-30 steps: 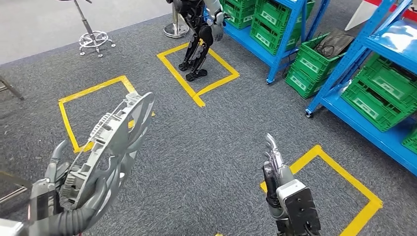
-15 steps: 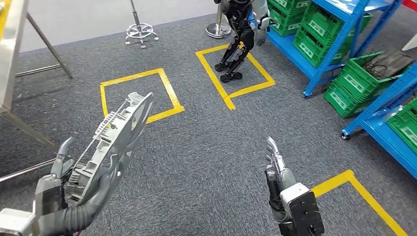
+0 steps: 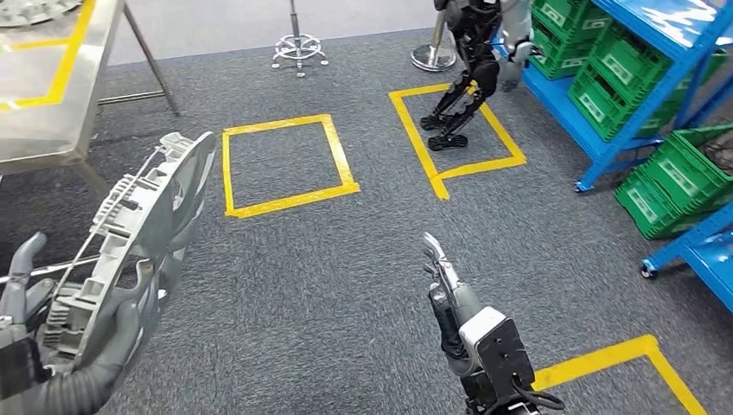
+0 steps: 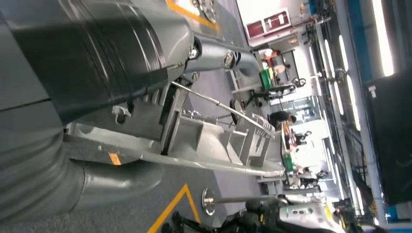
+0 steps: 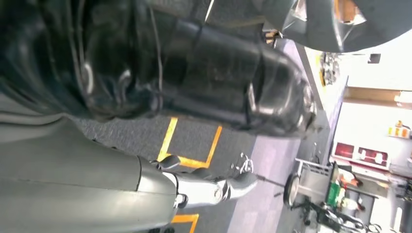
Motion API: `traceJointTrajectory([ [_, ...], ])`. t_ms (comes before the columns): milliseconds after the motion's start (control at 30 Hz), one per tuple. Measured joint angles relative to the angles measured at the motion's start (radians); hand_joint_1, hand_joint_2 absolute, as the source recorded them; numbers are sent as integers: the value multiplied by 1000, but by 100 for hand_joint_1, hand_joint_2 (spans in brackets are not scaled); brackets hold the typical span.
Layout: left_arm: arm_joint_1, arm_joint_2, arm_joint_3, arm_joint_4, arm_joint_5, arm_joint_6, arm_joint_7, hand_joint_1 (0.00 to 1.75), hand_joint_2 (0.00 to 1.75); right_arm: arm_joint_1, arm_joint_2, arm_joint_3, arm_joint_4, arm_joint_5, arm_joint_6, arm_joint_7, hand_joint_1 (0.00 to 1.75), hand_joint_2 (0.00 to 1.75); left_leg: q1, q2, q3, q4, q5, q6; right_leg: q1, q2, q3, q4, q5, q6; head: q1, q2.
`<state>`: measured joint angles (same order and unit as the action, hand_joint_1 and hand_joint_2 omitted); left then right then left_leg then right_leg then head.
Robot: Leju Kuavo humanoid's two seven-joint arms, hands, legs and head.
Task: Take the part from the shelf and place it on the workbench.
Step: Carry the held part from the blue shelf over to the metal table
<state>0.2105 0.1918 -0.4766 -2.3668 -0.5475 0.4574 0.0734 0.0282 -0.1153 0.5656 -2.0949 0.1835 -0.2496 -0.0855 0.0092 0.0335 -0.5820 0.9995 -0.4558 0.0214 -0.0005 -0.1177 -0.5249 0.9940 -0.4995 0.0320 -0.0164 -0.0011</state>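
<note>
The part (image 3: 143, 225) is a large grey ribbed casting, curved like a ring segment. My left hand (image 3: 39, 333) grips its lower end at the lower left and holds it upright above the carpet. In the left wrist view the part (image 4: 218, 141) stretches away from my left hand (image 4: 92, 53). The steel workbench (image 3: 60, 104) with yellow tape stands at the upper left, beyond the part. Low in the middle, my right hand (image 3: 448, 290) holds nothing, its fingers stretched forward. The right wrist view shows that hand (image 5: 199, 77) over the carpet.
Another grey part (image 3: 30, 9) lies on the far end of the bench. Yellow taped squares (image 3: 285, 164) mark the grey carpet. Another robot (image 3: 471, 69) stands in one square beside blue shelves (image 3: 644, 86) with green crates (image 3: 683, 173). A stool base (image 3: 298, 50) stands behind.
The whole view has swung left: the workbench has come into sight at the upper left and the shelves have slid right. The part stays in my left hand.
</note>
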Motion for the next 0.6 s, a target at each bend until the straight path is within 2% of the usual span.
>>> traceJointTrajectory([
  [67, -3, 0, 0, -10, -2, 0, 0, 175, 175, -2, 3, -1, 6, -1, 1, -2, 0, 0, 4, -22, 0, -4, 6, 10, -4, 36, -22, 46, -33, 11, 7, 0],
  [133, -9, 1, 2, -16, -6, 0, 5, 175, 175, -3, 6, -3, 13, -2, 2, -3, 0, 0, 5, -44, -3, -4, 10, 15, -5, 88, -79, 168, -94, 14, 19, 0],
  [167, -13, 2, 3, -18, -8, -2, 11, 175, 175, -2, 7, -4, 18, -3, 3, -4, 0, 0, 3, -58, -5, -4, 11, 17, -5, 100, -112, 236, -118, 13, 24, 0],
  [200, -16, 3, 6, -21, -11, -5, 20, 175, 175, -1, 8, -6, 23, -3, 4, -5, 0, 0, 2, -72, -6, -3, 12, 18, -5, 106, -136, 282, -126, 11, 28, 0],
  [233, -19, 4, 11, -23, -12, -10, 29, 175, 175, -1, 9, -8, 28, -3, 5, -6, 0, 0, 0, -87, -6, -2, 12, 18, -4, 110, -144, 293, -116, 7, 31, 0],
  [267, -23, 4, 17, -24, -13, -17, 39, 175, 175, -1, 9, -10, 31, -2, 6, -8, 0, 0, -1, -102, -6, -1, 12, 18, -3, 114, -134, 264, -88, 1, 34, 0],
  [300, -27, 5, 25, -26, -11, -25, 49, 175, 175, -1, 10, -12, 33, 0, 5, -8, 0, 0, -1, -117, -6, 0, 13, 18, -1, 126, -109, 202, -48, -7, 36, 0],
  [367, -36, 6, 48, -27, -5, -37, 67, 175, 175, 0, 11, -16, 33, 9, -6, -8, 0, 0, -1, -144, -8, 1, 16, 15, 0, 174, -53, 69, 6, -23, 38, 0],
  [400, -39, 6, 61, -27, -1, -42, 75, 175, 175, 2, 11, -18, 32, 18, -18, -6, 0, 0, 2, -156, -11, 1, 19, 11, 2, 191, -33, 28, 16, -29, 38, 0],
  [433, -40, 7, 75, -27, 4, -45, 81, 175, 175, 6, 11, -18, 29, 30, -35, -1, 0, 0, 5, -167, -16, 0, 22, 5, 3, 199, -23, 11, 14, -32, 38, 0],
  [500, -32, 10, 106, -29, 16, -48, 91, 175, 175, 23, 9, -21, 18, 67, -78, 12, 0, 0, 10, -187, -25, -5, 30, -9, 4, 177, -11, -7, 21, -37, 42, 0],
  [533, -25, 13, 123, -32, 22, -47, 96, 175, 175, 34, 7, -25, 8, 90, -101, 22, 0, 0, 9, -173, -32, -1, 27, -13, 3, 164, -6, -19, 28, -40, 41, 0],
  [567, -17, 18, 141, -35, 29, -45, 103, 175, 175, 46, 5, -31, -3, 114, -122, 32, 0, 0, 6, -146, -46, 20, 12, -17, 1, 150, -1, -31, 34, -42, 37, 0],
  [600, -10, 23, 161, -38, 35, -44, 112, 175, 175, 61, 2, -40, -17, 138, -137, 43, 0, 0, 4, -108, -67, 63, -13, -18, 0, 135, 3, -40, 38, -44, 31, 0],
])
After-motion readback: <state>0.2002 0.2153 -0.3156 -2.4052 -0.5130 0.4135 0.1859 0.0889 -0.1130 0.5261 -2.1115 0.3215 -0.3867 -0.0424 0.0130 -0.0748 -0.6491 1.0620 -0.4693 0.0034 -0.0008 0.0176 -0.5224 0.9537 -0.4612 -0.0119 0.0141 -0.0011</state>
